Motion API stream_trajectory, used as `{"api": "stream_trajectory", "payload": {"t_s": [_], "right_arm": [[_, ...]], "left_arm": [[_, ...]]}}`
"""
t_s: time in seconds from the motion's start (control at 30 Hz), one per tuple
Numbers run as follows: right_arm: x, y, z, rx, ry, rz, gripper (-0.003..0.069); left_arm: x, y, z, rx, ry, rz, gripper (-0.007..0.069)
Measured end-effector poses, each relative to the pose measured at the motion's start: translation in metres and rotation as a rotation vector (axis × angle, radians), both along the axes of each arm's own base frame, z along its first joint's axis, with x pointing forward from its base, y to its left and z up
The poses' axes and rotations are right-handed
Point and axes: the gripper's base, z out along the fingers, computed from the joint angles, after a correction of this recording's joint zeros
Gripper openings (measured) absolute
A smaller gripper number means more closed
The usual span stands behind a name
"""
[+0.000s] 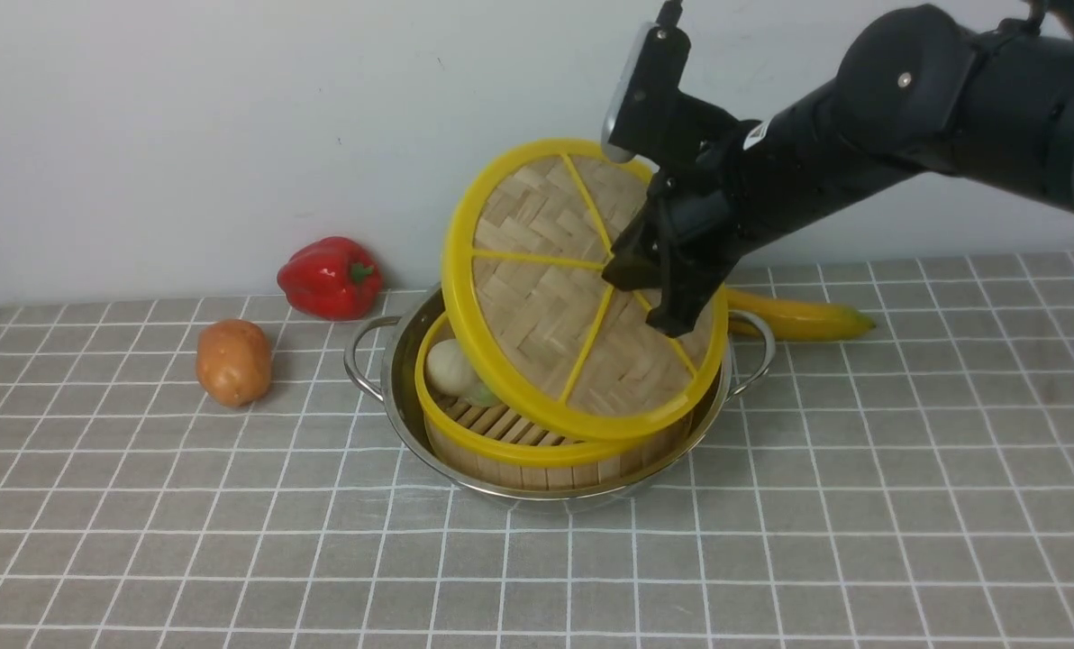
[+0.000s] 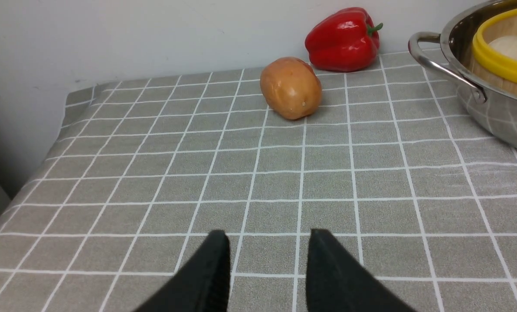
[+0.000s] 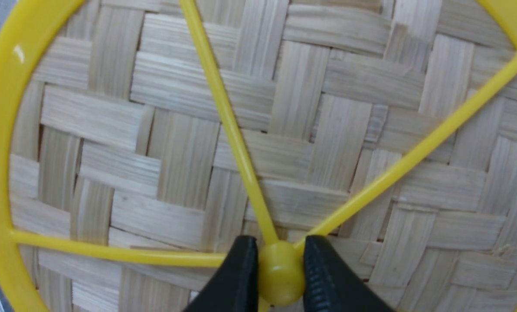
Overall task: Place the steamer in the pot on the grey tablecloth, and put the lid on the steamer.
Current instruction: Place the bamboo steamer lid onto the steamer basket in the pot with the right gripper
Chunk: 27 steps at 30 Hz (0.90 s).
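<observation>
Lid [image 1: 546,297], light, stiff woven bamboo, tilted over the steamer [image 1: 501,469] in the pot [image 1: 391,361], raised toward 12 o'clock. Right gripper [image 3: 280,247] fingers pinched its small, likely slippery hub [image 3: 280,277]; left gripper [image 2: 267,268] fingers stood apart, empty.

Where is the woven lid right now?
In the front view the lid is in the middle, tilted over the steamer in the pot, with the right tool pinching it at its centre.

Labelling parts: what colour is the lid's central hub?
The hub is yellow; right wrist view shows it best.
</observation>
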Motion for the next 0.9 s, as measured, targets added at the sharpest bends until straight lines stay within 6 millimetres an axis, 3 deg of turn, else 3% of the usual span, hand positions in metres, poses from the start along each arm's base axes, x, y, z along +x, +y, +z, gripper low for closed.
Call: {"api": "stream_trajectory", "payload": {"t_s": [0.27, 0.53, 0.9], "right_arm": [[-0.001, 0.003, -0.001, 0.002, -0.010, 0.018, 0.0147], [0.005, 0.009, -0.020, -0.018, 0.010, 0.053, 0.0147], [0.006, 0.012, -0.005, -0.032, -0.056, 0.137, 0.0147]], "left_arm": [[0.000, 0.000, 0.000, 0.000, 0.000, 0.000, 0.0243], [0.000, 0.000, 0.000, 0.000, 0.000, 0.000, 0.0243], [0.000, 0.000, 0.000, 0.000, 0.000, 0.000, 0.0243]]}}
